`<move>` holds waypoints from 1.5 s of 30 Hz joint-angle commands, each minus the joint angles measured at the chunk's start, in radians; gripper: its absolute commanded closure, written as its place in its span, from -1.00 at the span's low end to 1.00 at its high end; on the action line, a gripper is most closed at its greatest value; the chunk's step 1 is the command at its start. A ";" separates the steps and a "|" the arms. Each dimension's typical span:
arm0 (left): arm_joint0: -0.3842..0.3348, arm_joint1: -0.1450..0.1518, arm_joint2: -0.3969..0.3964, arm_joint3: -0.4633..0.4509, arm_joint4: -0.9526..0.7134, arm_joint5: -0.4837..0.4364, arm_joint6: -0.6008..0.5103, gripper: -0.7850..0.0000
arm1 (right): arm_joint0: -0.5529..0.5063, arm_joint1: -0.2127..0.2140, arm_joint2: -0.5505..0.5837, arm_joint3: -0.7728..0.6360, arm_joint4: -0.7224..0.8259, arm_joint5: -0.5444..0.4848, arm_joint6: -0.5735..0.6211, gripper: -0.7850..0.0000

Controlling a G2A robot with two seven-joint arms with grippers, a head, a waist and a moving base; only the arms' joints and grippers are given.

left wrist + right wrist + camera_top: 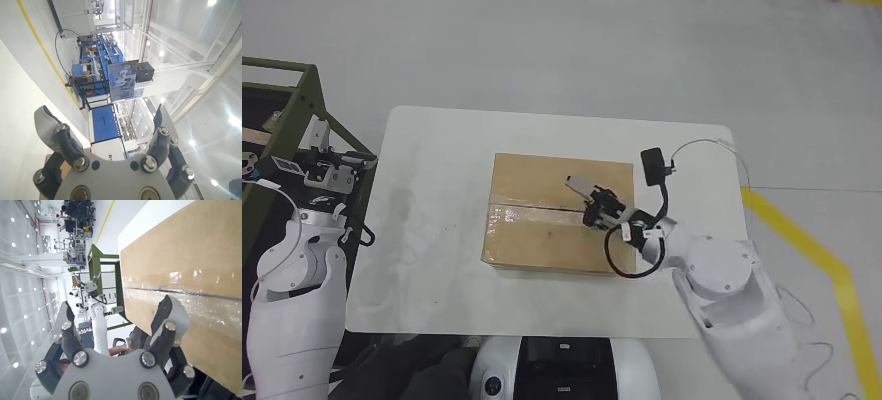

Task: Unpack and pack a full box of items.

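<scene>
Two grippers had jaws spread. The left gripper [101, 108] stood by a green cart [302, 90] at the edge of the white table [422, 220]; the taped box [542, 215] sat mid-table under the right gripper [116, 300]; a yellow floor line [802, 240] lay beyond.

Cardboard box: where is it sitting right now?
In the top view, the cardboard box sits closed at the middle of the white table, with the right end effector over its taped top.
</scene>
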 commanded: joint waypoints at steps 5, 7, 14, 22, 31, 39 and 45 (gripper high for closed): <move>0.000 0.000 0.000 0.000 0.000 0.000 0.000 -1.00 | -0.068 0.020 0.091 -0.014 0.052 -0.079 0.114 -1.00; 0.000 0.000 0.000 0.000 0.000 0.000 0.000 -1.00 | -0.089 0.025 0.109 -0.017 0.066 -0.067 0.128 -1.00; 0.000 0.000 0.000 0.000 0.000 0.000 0.000 -1.00 | -0.164 0.033 0.129 -0.024 0.148 -0.035 0.150 -1.00; 0.000 0.000 0.000 0.000 0.000 0.000 0.000 -1.00 | -0.207 0.033 0.106 -0.004 0.207 -0.014 0.081 -1.00; 0.000 0.000 0.000 0.000 0.000 0.000 0.000 -1.00 | -0.212 0.031 0.123 0.033 0.285 0.022 -0.037 -1.00; 0.000 0.000 0.000 0.000 0.000 0.000 0.000 -1.00 | -0.225 0.032 0.171 0.037 0.342 0.017 -0.125 -1.00; 0.000 0.000 0.000 0.000 0.000 0.000 0.000 -1.00 | -0.251 0.034 0.183 0.013 0.353 0.039 -0.185 -1.00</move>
